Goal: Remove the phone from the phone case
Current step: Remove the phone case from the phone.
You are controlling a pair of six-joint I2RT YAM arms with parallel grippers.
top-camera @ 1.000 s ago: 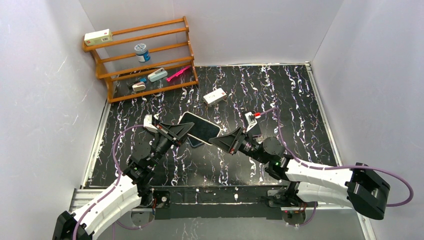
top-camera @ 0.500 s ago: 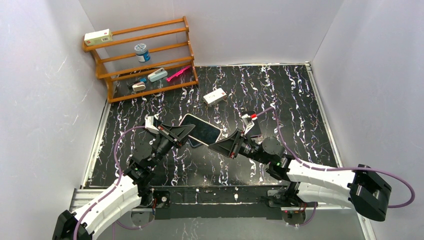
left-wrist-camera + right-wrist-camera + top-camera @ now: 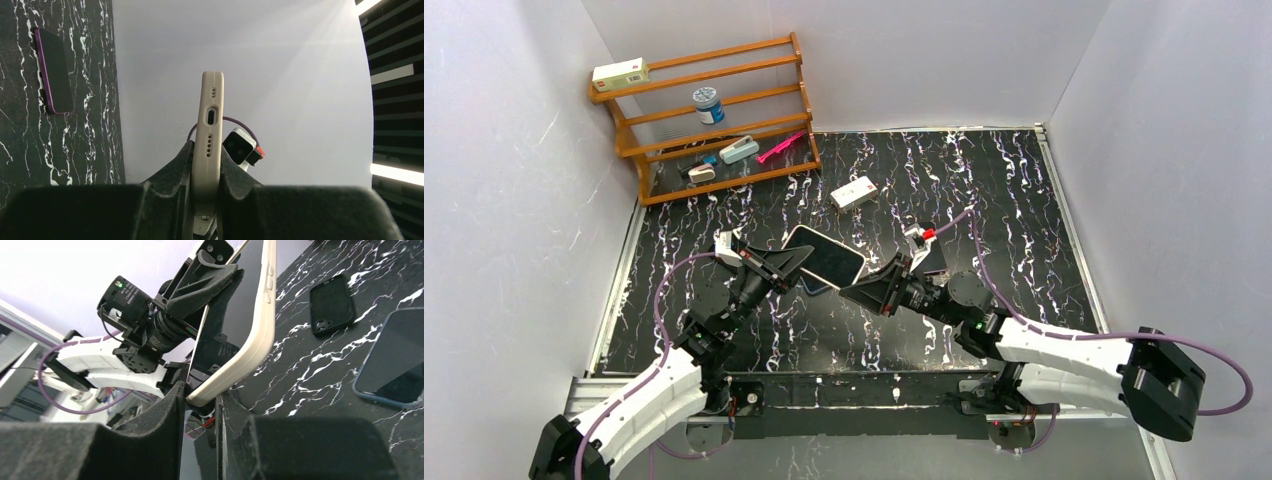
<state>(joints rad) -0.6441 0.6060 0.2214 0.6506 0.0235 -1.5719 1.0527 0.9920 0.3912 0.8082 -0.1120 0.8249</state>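
Observation:
A phone in a beige case [image 3: 826,256] is held in the air above the black marbled table, screen up and tilted. My left gripper [image 3: 795,263] is shut on its left end; in the left wrist view the case's port edge [image 3: 209,127] stands upright between the fingers [image 3: 174,172]. My right gripper [image 3: 857,289] is at the case's near right corner. In the right wrist view that corner [image 3: 235,377] sits between the two fingers [image 3: 170,410], which press on it. The left arm shows behind the phone there.
A purple-edged phone [image 3: 54,70] lies on the table, also in the top view [image 3: 814,285]. A black case [image 3: 330,305] and a blue phone [image 3: 395,360] lie near the left arm. A white box [image 3: 854,192] and a wooden rack [image 3: 704,110] are at the back.
My right gripper has moved down slightly at the phone's near right corner and now has it between its fingers. The left gripper and the phone have shifted only slightly.

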